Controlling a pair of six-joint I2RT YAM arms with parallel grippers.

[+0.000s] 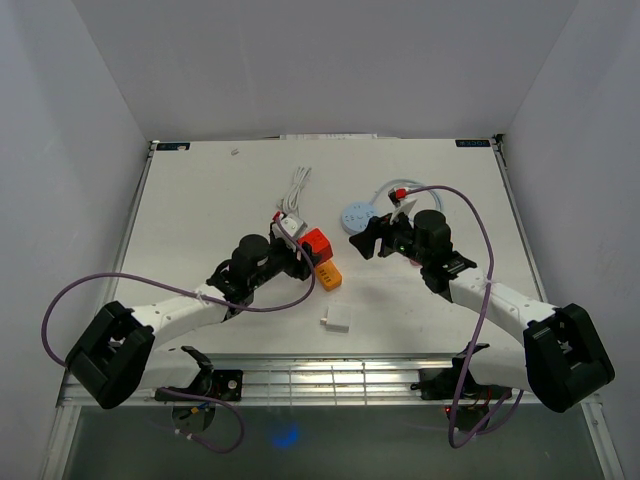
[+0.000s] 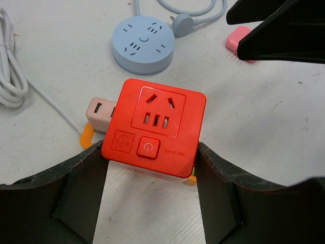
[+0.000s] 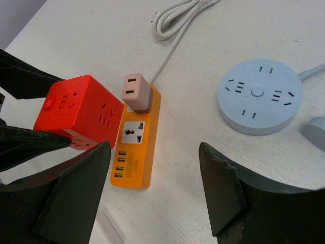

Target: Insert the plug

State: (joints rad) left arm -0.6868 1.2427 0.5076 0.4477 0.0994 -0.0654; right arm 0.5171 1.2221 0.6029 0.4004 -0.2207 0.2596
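Pale grey walls (image 1: 320, 60) box in a matt white counter (image 1: 210, 200), lightly scuffed. The left gripper (image 2: 150, 152) has its jaws clamped on the lower flanks of a glossy red cube adapter (image 2: 155, 119). This is a rounded plastic block with socket slots and a power button on the face turned toward the wrist camera. Held by the sides like this, its other faces are free. It is probably the piece to be plugged in, though no pins show.

The cube hangs just beside an orange power strip (image 3: 136, 147), a flat slab with one universal socket and a row of USB ports. The strip's far socket carries a small pink charger block (image 3: 136, 91). The right gripper (image 3: 152, 152) faces the strip from nearby with its jaws apart and nothing between them, likely placed to steady the strip.

Beyond lie a round pale-blue socket puck (image 3: 260, 95), smooth and disc-shaped, and a white cable (image 3: 177, 12), rubbery and looped.
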